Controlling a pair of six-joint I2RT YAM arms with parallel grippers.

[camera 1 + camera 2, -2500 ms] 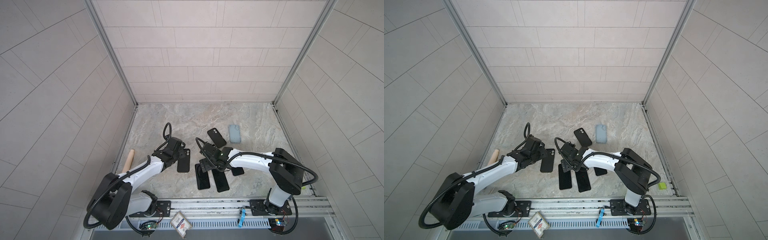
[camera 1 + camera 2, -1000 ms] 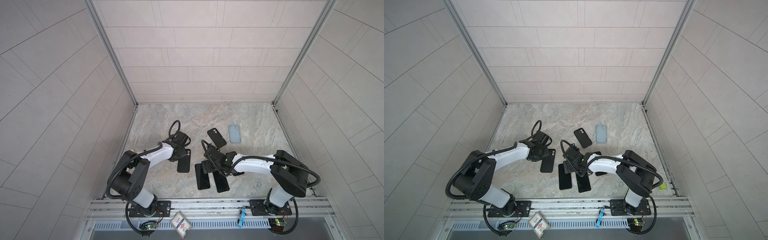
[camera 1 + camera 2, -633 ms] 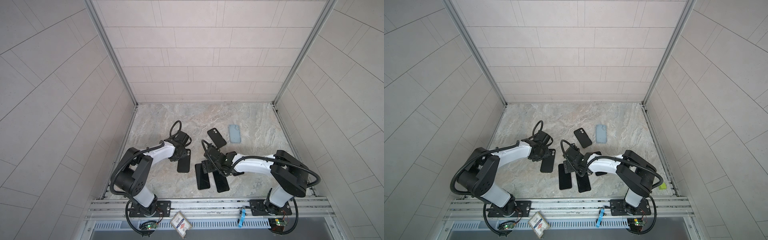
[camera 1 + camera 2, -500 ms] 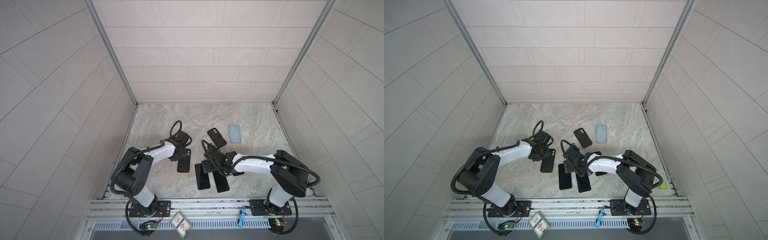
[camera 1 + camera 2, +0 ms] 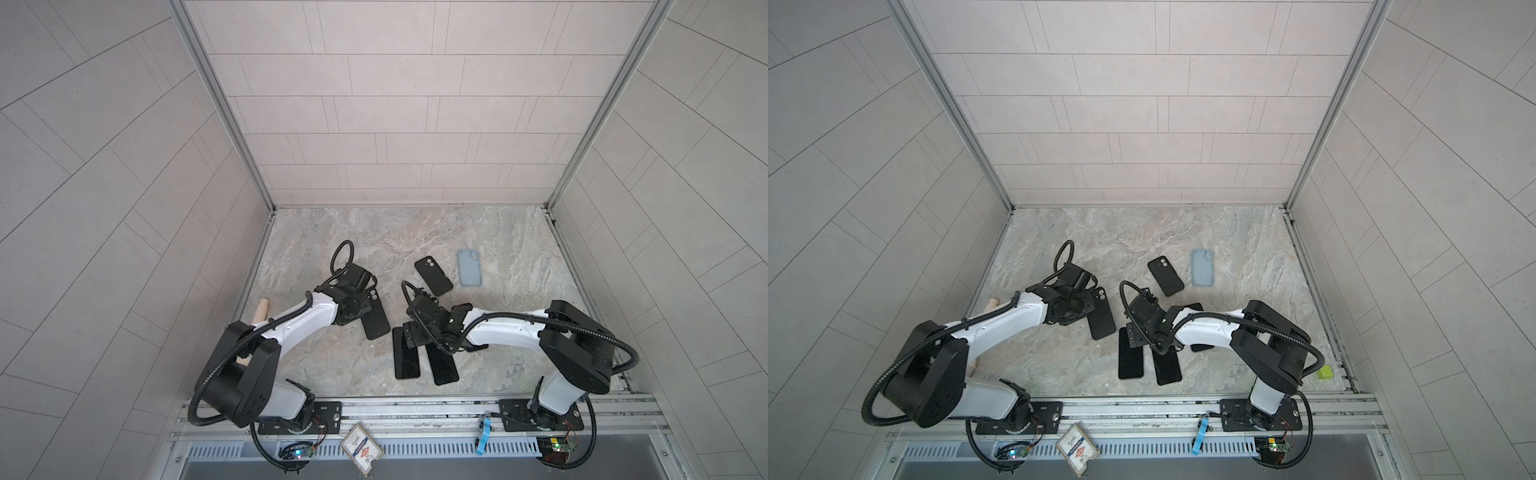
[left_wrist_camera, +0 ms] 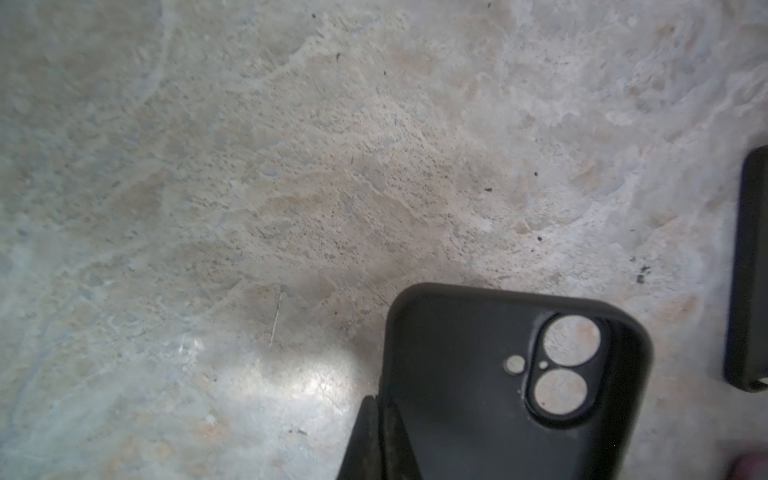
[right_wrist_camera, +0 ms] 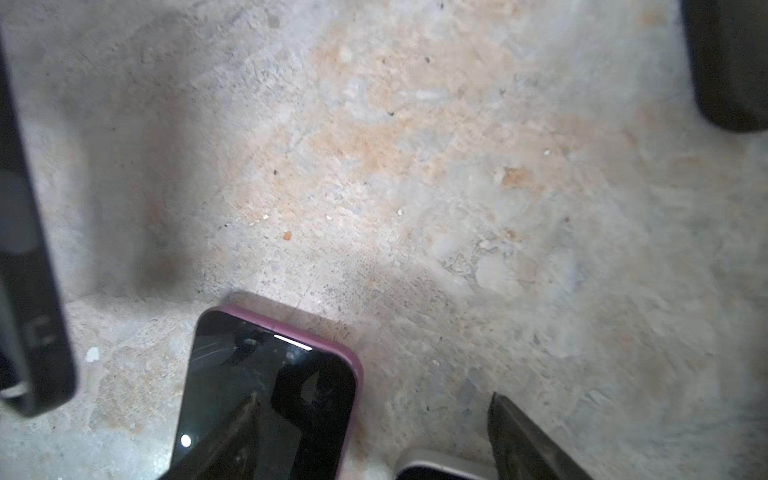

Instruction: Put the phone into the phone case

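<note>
On the marble bench (image 5: 498, 232), the left end effector (image 6: 376, 415) is pressed together on the side wall of the black phone case (image 6: 465, 374), left of centre. The right end effector (image 7: 372, 399) stands spread over the pink-edged phone (image 7: 216, 374), which lies screen up right of the case.
</note>
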